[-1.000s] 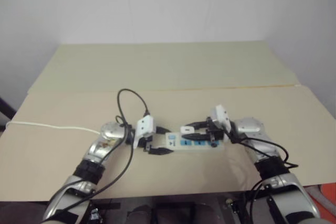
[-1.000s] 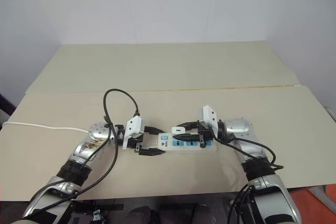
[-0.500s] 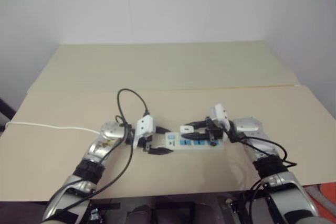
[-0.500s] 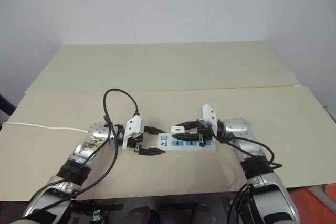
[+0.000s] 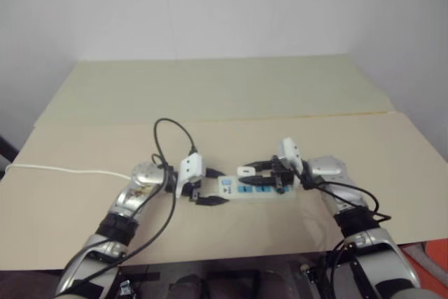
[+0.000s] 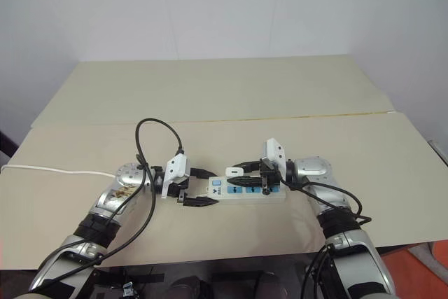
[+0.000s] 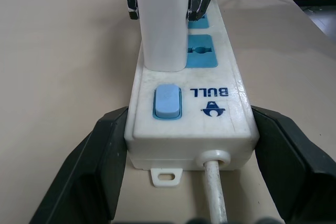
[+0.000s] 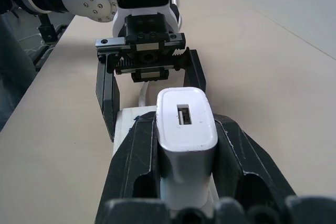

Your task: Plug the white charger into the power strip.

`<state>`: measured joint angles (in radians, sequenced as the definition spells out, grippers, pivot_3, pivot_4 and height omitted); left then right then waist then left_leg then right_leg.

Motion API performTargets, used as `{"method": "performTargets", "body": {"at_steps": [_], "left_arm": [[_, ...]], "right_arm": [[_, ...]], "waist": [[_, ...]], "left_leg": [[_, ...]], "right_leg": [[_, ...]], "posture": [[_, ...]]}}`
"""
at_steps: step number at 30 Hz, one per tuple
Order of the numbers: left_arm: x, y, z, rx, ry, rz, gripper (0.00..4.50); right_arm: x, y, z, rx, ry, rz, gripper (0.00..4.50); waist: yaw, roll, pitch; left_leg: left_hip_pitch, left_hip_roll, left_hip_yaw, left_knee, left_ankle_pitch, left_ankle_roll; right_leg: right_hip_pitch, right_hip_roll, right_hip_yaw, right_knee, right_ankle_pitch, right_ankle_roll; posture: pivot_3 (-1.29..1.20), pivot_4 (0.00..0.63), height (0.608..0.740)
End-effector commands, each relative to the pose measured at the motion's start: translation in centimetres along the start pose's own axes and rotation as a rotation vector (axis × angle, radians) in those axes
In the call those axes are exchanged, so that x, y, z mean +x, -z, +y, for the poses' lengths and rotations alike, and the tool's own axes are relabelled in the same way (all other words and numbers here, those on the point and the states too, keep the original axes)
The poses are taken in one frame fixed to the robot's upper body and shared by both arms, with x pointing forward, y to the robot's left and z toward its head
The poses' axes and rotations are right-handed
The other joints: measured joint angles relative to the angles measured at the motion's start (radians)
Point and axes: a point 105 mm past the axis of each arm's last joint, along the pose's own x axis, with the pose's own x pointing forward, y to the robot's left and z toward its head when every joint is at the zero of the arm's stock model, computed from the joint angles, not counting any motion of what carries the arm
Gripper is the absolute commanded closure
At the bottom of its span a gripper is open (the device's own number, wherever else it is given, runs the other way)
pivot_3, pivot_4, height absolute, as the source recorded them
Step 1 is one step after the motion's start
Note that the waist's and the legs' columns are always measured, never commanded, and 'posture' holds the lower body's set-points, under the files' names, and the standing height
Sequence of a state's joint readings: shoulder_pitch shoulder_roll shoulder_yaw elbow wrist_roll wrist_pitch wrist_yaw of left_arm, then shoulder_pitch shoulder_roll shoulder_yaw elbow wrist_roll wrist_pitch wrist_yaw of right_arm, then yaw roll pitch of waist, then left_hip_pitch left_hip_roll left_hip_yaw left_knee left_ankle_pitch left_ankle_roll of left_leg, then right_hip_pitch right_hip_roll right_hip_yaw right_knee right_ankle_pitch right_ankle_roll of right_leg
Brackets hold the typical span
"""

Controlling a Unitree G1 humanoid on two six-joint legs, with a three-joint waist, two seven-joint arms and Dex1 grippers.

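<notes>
The power strip [image 6: 246,191] lies across the near table, its blue switch [image 7: 167,101] at the end toward my left arm. My left gripper [image 6: 203,187] is shut on that switch end, one black finger [image 7: 97,158] on each side. The white charger [image 6: 235,171] stands upright on the socket next to the switch, its base against the strip's face [image 7: 160,22]. My right gripper [image 6: 238,176] is shut on the charger, its fingers [image 8: 131,166] clamping both sides of the white body [image 8: 185,124].
The strip's thin white cord [image 6: 56,171] runs off to the left edge of the table [image 6: 392,166]. A black cable [image 6: 157,128] loops above my left wrist. A second tabletop [image 6: 224,89] adjoins behind, up to the white wall.
</notes>
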<state>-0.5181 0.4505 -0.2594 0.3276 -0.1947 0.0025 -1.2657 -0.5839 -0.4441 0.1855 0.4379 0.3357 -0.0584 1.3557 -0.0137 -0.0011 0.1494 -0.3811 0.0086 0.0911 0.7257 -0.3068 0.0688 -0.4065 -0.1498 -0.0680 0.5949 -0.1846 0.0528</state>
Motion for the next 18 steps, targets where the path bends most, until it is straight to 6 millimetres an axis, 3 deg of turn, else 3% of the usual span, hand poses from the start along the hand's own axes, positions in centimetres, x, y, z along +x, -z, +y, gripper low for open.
{"method": "performTargets", "body": {"at_steps": [1, 2, 12, 18], "left_arm": [[-0.1, 0.1, 0.4, 0.005, -0.024, 0.015, 1.26], [-0.1, 0.1, 0.4, 0.006, -0.024, 0.016, 1.26], [0.0, 0.2, 0.2, 0.005, -0.017, 0.012, 1.26], [0.1, 0.1, 0.3, 0.007, -0.013, 0.013, 1.26]], "right_arm": [[-0.1, 2.4, 0.6, 0.073, -0.009, 0.100, 3.40], [-0.1, 2.3, 0.6, 0.073, -0.009, 0.099, 3.40], [-0.1, 1.0, -0.2, 0.072, 0.026, 0.064, 0.06], [-0.7, 0.0, -0.4, 0.063, 0.045, 0.037, 0.02]], "waist": [[0.000, 0.000, 0.000], [0.000, 0.000, 0.000], [0.000, 0.000, 0.000], [0.002, 0.000, 0.000]], "left_leg": [[0.000, 0.000, 0.000, 0.000, 0.000, 0.000], [0.000, 0.000, 0.000, 0.000, 0.000, 0.000], [-0.003, 0.000, 0.000, 0.000, 0.000, 0.000], [-0.005, 0.000, 0.000, 0.000, 0.000, 0.000]], "right_leg": [[0.000, 0.000, 0.000, 0.000, 0.000, 0.000], [0.000, 0.000, 0.000, 0.000, 0.000, 0.000], [-0.003, 0.000, 0.000, 0.000, 0.000, 0.000], [-0.005, 0.000, 0.000, 0.000, 0.000, 0.000]], "posture": [[0.00, 0.150, 0.740], [0.00, 0.150, 0.740], [0.00, 0.150, 0.740], [0.00, 0.150, 0.740]]}}
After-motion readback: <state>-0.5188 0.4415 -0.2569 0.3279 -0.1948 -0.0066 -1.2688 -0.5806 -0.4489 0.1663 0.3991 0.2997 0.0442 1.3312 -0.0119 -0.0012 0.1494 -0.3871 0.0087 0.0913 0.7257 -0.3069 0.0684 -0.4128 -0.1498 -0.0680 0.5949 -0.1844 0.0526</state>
